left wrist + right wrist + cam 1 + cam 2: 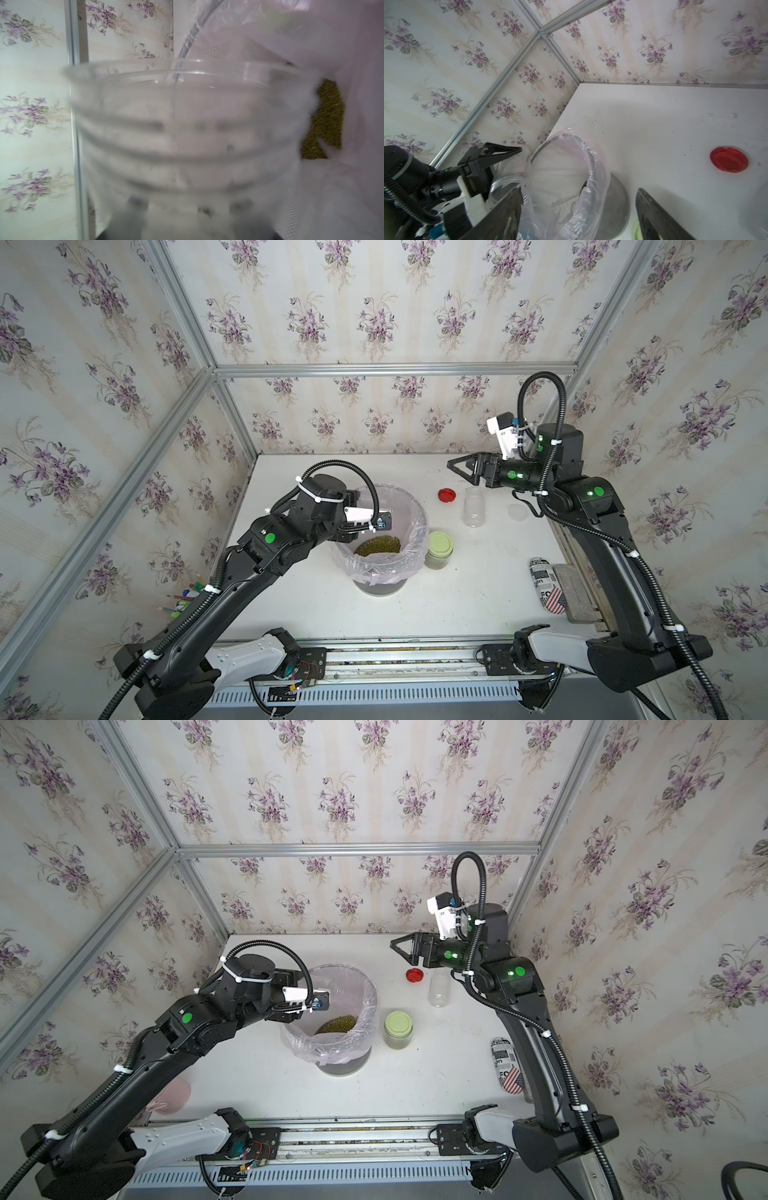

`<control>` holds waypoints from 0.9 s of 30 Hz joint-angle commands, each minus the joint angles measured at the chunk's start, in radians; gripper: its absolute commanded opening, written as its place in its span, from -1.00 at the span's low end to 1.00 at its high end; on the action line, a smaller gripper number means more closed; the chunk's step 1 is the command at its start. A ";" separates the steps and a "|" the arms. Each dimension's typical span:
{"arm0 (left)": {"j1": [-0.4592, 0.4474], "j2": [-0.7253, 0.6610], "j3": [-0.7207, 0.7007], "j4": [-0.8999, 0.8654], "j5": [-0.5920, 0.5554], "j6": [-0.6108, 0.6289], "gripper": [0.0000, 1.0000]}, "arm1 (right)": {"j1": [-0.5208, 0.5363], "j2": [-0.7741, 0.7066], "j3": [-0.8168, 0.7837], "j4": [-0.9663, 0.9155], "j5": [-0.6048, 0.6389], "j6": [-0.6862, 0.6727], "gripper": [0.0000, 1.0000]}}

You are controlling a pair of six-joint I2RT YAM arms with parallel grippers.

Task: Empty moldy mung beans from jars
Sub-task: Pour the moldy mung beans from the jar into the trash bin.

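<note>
Mung beans [377, 546]: olive-grn heap in bin [417, 526].

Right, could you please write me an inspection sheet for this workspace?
Surface: white table, faint scuffs.
Job's things: mung beans piled in the bagged bin; green-lidded jar closed, beans inside, beside the bin; open jar on its side, looks empty, red lid lying beside it; third jar looks nearly empty, blurred.
Clutter: printed pouch and grey block at the right edge; pencils off the left edge.
Grippers: left gripper holds the third jar at the bin; right gripper open, empty, above the table.
Cables: conduits looped over both wrists, zip-tied.
Surroundings: floral wallpaper, aluminium frame.
</note>
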 commanded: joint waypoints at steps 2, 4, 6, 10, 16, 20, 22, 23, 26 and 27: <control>-0.006 -0.002 -0.071 0.275 -0.163 0.317 -0.26 | 0.057 0.078 0.111 -0.119 -0.019 -0.014 0.65; -0.004 -0.002 -0.115 0.398 -0.178 0.404 -0.25 | 0.093 0.119 0.161 -0.146 -0.016 -0.013 0.65; -0.004 -0.003 -0.143 0.464 -0.160 0.469 -0.25 | 0.145 0.166 0.225 -0.186 0.008 -0.018 0.65; -0.004 -0.023 -0.207 0.577 -0.086 0.540 -0.23 | 0.263 0.239 0.313 -0.232 0.063 -0.026 0.65; -0.007 -0.062 -0.252 0.673 -0.022 0.563 -0.23 | 0.381 0.319 0.385 -0.271 0.152 -0.041 0.63; -0.007 -0.089 -0.264 0.673 0.011 0.555 -0.22 | 0.415 0.365 0.432 -0.289 0.181 -0.049 0.61; -0.007 -0.100 -0.274 0.673 0.020 0.556 -0.22 | 0.421 0.379 0.442 -0.289 0.178 -0.052 0.61; -0.007 -0.105 -0.281 0.671 0.027 0.557 -0.21 | 0.425 0.385 0.445 -0.288 0.172 -0.053 0.61; -0.009 -0.117 -0.294 0.667 0.043 0.552 -0.19 | 0.444 0.409 0.461 -0.288 0.169 -0.057 0.60; -0.009 -0.118 -0.296 0.666 0.048 0.548 -0.19 | 0.450 0.418 0.468 -0.292 0.171 -0.060 0.60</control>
